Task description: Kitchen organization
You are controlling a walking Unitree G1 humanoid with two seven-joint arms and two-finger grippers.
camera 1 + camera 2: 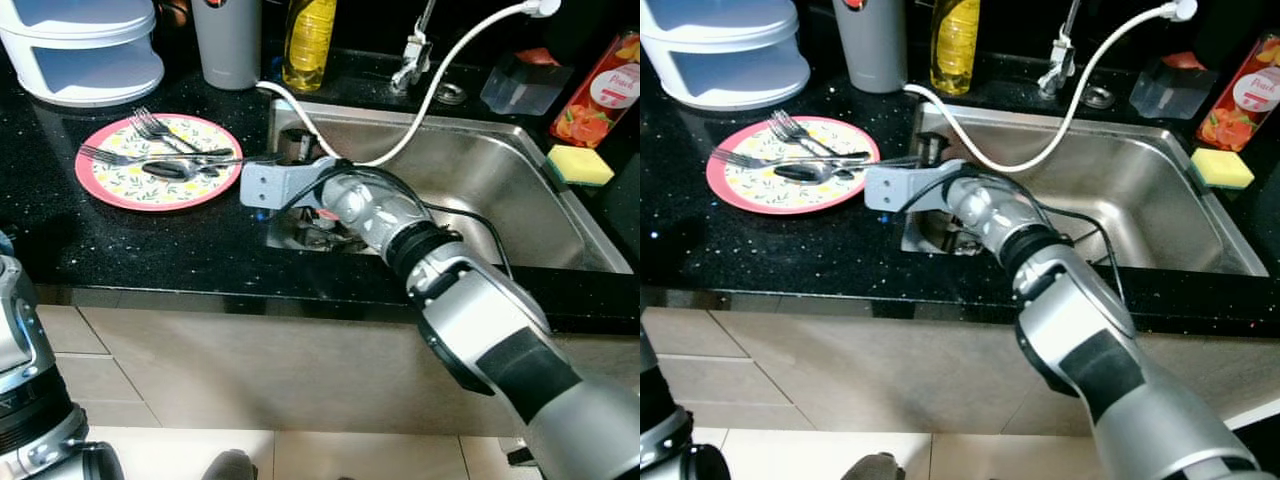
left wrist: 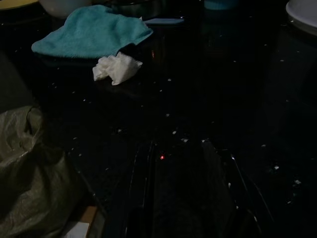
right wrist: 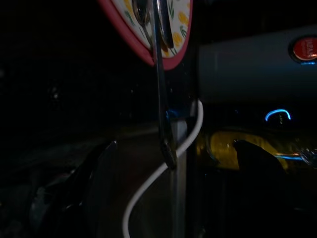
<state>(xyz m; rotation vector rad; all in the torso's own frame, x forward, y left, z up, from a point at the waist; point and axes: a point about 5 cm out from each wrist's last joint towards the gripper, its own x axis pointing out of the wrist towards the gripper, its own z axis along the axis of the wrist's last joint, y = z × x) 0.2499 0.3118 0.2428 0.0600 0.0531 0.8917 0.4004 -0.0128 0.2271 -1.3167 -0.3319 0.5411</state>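
Cutlery (image 1: 160,158) sits piled on the floral plate (image 1: 105,178), counter left of the sink (image 1: 520,190); one long handle (image 3: 159,84) overhangs the rim at 3 o'clock, toward the basin. Right gripper (image 1: 292,150) is parked at the sink's near-left corner, lined up with that handle, likely for a pick. Fingers spread in the wrist view, that handle between them. White hose (image 1: 420,110) drapes across the approach. Dishes low in the basin are blocked by the arm. Left gripper's state: cannot tell, too dark.
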